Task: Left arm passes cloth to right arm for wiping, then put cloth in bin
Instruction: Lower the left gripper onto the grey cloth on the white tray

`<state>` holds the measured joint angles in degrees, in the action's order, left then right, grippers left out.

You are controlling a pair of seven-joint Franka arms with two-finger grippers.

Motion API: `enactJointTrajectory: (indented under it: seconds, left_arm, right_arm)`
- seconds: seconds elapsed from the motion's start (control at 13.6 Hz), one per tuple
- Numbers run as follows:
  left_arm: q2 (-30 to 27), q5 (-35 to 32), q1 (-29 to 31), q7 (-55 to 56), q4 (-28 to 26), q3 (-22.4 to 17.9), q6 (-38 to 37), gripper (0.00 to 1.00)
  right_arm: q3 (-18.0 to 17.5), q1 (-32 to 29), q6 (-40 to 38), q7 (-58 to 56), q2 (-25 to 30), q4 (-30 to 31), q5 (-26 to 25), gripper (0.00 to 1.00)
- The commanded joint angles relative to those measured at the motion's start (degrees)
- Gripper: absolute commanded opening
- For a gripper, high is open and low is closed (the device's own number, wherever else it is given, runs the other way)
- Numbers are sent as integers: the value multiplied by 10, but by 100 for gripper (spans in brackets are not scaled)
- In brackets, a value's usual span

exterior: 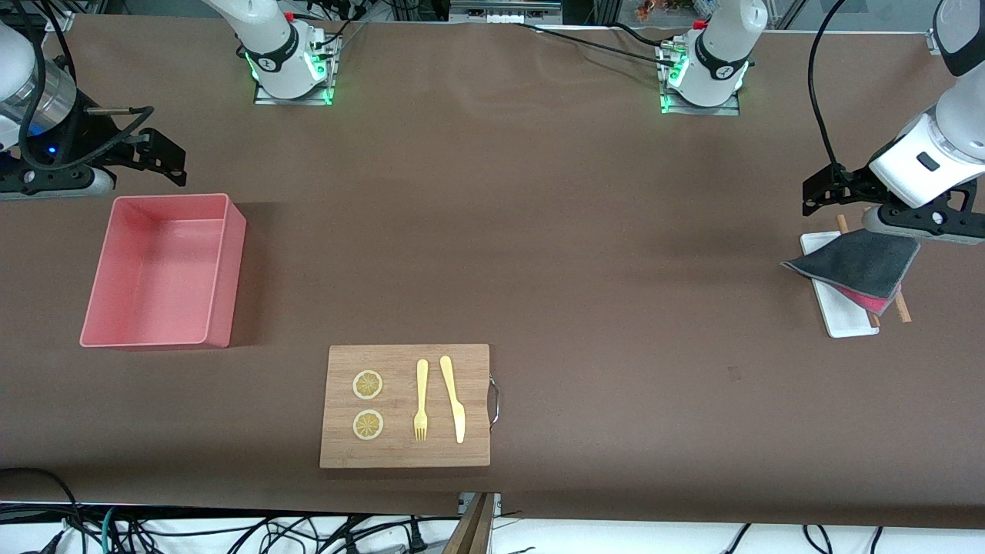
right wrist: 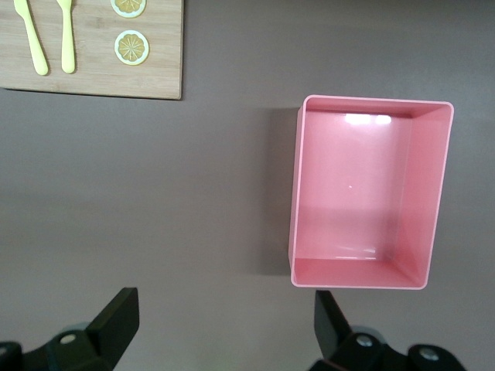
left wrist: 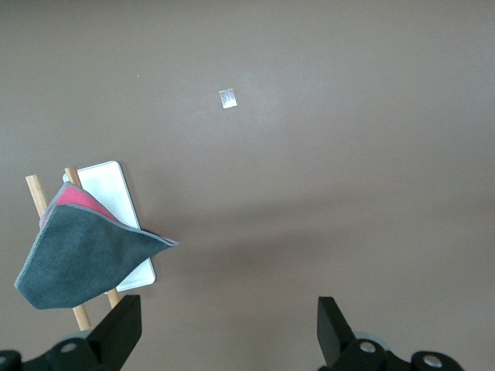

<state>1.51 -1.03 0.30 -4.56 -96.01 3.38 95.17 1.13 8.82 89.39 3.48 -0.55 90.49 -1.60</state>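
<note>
The dark grey cloth (exterior: 858,263) lies folded over a white tray (exterior: 846,315) at the left arm's end of the table, its pink-red underside showing at one edge. It also shows in the left wrist view (left wrist: 81,263). My left gripper (exterior: 817,196) is open and empty, in the air over bare table beside the tray; its jaws stand wide apart in its wrist view (left wrist: 230,332). The pink bin (exterior: 228,277) stands empty at the right arm's end. My right gripper (exterior: 171,160) is open and empty over the table beside the bin (right wrist: 431,193), and waits (right wrist: 224,328).
Two wooden sticks (exterior: 900,306) lie under the cloth by the tray (left wrist: 112,193). A wooden cutting board (exterior: 404,455) nearer the front camera carries two lemon slices (exterior: 368,385), a yellow fork (exterior: 421,400) and a yellow knife (exterior: 454,400).
</note>
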Motion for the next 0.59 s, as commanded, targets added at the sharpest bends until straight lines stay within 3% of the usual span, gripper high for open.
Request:
enactJointTrajectory:
  seconds: [0.0, 0.51]
  left_arm:
    - [-11, 14, -9, 8, -9, -12, 3, 100]
    - [20, 15, 1, 8, 21, -10, 0, 100]
  right_arm:
    - [-4, -5, -9, -8, -6, -15, -1, 100]
    - [-9, -3, -17, 18, -6, -17, 0, 100]
